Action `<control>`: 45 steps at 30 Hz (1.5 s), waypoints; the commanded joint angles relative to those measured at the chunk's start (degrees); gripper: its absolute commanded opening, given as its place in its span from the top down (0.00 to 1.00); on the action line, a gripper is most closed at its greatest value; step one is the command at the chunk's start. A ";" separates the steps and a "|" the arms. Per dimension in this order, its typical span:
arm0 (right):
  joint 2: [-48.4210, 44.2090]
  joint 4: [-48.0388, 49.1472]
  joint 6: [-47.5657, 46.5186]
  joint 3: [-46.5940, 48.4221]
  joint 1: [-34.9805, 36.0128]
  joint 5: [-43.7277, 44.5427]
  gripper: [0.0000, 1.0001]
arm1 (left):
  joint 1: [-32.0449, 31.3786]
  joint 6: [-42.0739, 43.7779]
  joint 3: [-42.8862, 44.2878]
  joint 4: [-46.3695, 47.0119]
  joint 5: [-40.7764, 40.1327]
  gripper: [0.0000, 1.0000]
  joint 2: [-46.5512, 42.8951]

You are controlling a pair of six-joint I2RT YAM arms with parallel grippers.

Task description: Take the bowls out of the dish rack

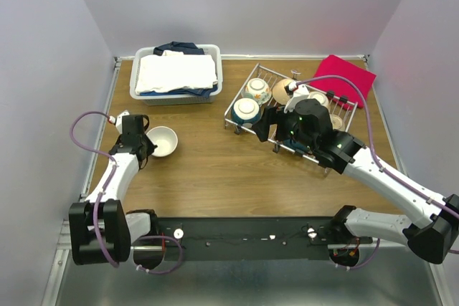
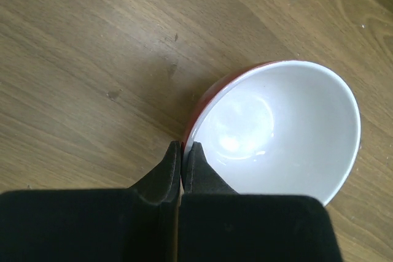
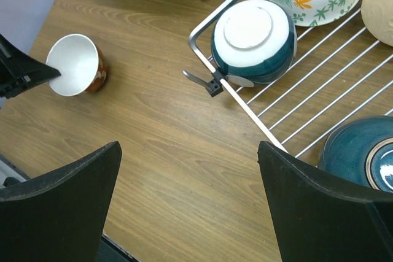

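Red bowl (image 2: pixel 276 133) at 9 o'clock on counter (image 1: pixel 215 177); left fingers (image 2: pixel 164 176) pinched on its rim. Right fingers (image 3: pixel 67 200) spread wide, empty, over dish rack (image 3: pixel 245 105) edge, 2 o'clock. Teal bowl (image 3: pixel 252 41) inverted inside.

Glossy glazed bowl (image 2: pixel 282 127) (matt wood table (image 2: pixel 92 59))

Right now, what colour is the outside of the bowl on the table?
The bowl is red outside, clearest in left wrist view.

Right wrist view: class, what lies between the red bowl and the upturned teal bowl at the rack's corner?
Right wrist view shows only bare table after the red bowl, then the dish rack's rim wire beside the teal bowl.
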 commanded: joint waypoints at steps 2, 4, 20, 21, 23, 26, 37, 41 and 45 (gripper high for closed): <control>-0.78 -2.61 -0.70 0.69 0.31 1.66 0.00 | 3.53 1.91 3.25 7.13 7.11 1.00 3.25; -0.25 -2.87 -0.79 0.69 0.31 2.01 0.00 | 3.80 2.44 3.25 7.57 7.90 0.99 3.95; 4.50 -3.75 -12.36 4.73 0.22 3.25 0.00 | 4.33 7.28 4.39 3.01 7.64 0.09 -3.51; 4.85 -2.36 -17.87 4.38 0.31 1.76 0.00 | 4.24 7.89 4.22 2.40 7.90 0.07 -4.65; 5.20 -1.91 -19.33 4.55 0.39 2.79 0.00 | 3.20 9.55 3.87 1.95 8.26 0.05 -7.99; 6.34 -2.96 -21.96 7.09 0.31 6.39 0.00 | 1.09 9.13 5.00 -0.94 5.11 0.01 -11.42; 17.67 -0.16 -37.43 10.97 -5.40 14.23 0.00 | -7.00 18.60 4.31 -6.84 6.15 0.01 -33.19; 21.10 2.48 -42.00 11.23 -9.70 14.49 0.00 | -8.15 17.75 2.91 -7.55 7.11 0.01 -34.45; 24.44 4.07 -46.04 11.76 -12.69 13.18 0.00 | -8.32 14.66 -0.69 -3.78 10.80 0.01 -35.95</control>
